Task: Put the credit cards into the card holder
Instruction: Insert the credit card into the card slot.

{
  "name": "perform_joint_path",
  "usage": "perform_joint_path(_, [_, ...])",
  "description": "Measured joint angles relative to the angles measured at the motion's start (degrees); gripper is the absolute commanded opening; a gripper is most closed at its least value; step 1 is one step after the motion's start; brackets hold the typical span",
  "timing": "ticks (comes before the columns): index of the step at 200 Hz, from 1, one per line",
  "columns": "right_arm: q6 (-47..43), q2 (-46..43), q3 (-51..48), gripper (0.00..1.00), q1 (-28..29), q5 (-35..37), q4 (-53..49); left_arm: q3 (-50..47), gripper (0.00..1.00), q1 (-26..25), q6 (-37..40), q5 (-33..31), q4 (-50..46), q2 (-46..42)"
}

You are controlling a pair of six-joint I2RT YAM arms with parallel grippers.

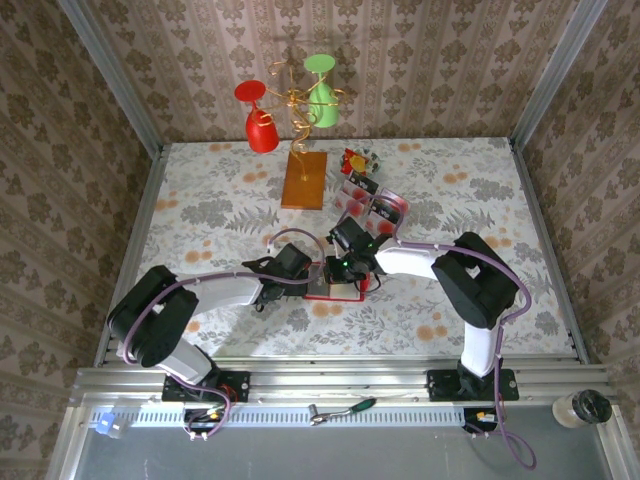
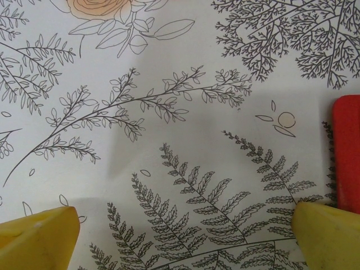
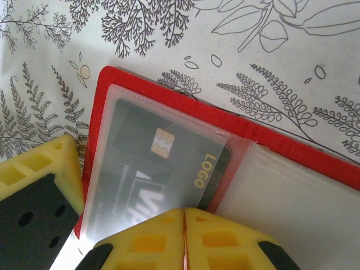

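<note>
1 credit card (image 3: 163, 163) lies mostly inside the clear pocket (image 3: 121, 100) of the card holder (image 3: 169, 97) on the desk (image 2: 169, 140); right claw (image 3: 184, 218) closed at its edge, left claw (image 2: 183, 233) wide open alongside; next, probably nudge it fully home.

In the right wrist view, the one word fully legible was "LOGO", printed in gold capitals on the dark plastic credit card with a gold chip (image 3: 147, 169), which lay under the clear plastic pocket (image 3: 129, 104) of the flat bright-red card holder (image 3: 270, 132). Large white letters beside it began "VI", the rest hidden. A line of small white print along the card's edge was too blurred to read.
</note>
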Motion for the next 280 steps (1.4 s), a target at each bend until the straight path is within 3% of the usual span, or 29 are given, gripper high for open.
perform_joint_path(91, [-0.22, -4.20, -0.15, 0.12, -1.55, 0.68, -1.75, -0.13, 0.99, -0.22, -0.04, -0.17, 0.44, 0.00])
perform_joint_path(280, [-0.44, 2.03, 4.50, 0.12, -1.36, -0.11, -3.76, -0.13, 0.99, -0.26, -0.04, -0.17, 1.29, 0.31])
